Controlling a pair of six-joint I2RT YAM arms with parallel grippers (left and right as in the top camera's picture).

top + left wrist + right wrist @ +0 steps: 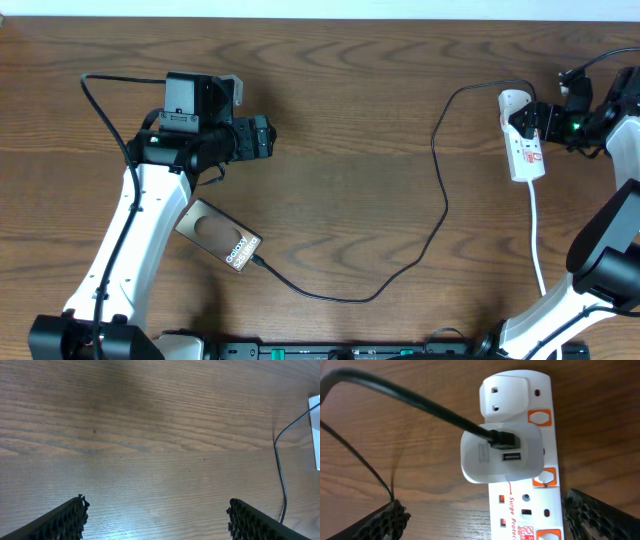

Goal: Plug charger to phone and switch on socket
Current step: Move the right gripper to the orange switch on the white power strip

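The phone point(218, 235) lies flat at the lower left, lettering toward the right end. The charger cable point(440, 205) runs from that end, where its tip meets the phone, in a loop up to a white adapter point(501, 455) on the socket strip point(524, 150). In the right wrist view the black plug point(502, 438) sits in the adapter, on the strip point(530, 510) with orange-red switches point(546, 477). My right gripper point(487, 520) is open over the strip, a finger on each side; it also shows overhead point(533, 124). My left gripper point(157, 517) is open and empty over bare wood, above the phone in the overhead view point(266, 137).
The strip's white cord point(537, 245) runs down toward the front edge at the right. In the left wrist view the black cable point(280, 460) and a white strip edge point(315, 430) show at the right. The wooden table point(340, 140) lies between the arms.
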